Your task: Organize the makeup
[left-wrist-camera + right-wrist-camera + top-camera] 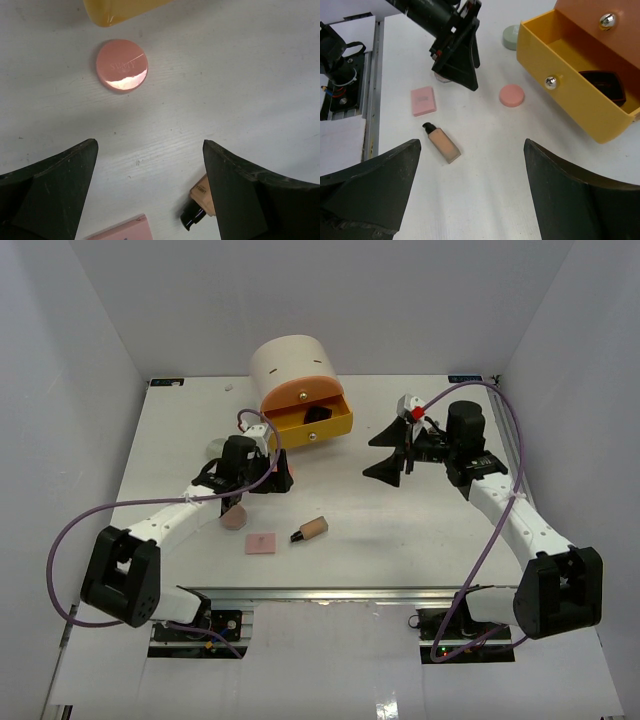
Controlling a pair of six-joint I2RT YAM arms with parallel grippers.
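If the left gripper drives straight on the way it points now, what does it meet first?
Likely the bare table, just short of the pink round compact, which lies slightly off the left gripper's line; yellow drawer beyond. Depth unclear.

On my left wrist feed, at 11 o'clock, the pink round compact (122, 65) has raised lettering across its lid. It looks like "SVATY", but I can't vouch for every letter. At 5 o'clock the tan bottle (202, 196) carries small dark print, too fine to read. On the right wrist feed, between 9 and 10 o'clock, the pink rectangular compact (423, 100) bears a faint, illegible mark.
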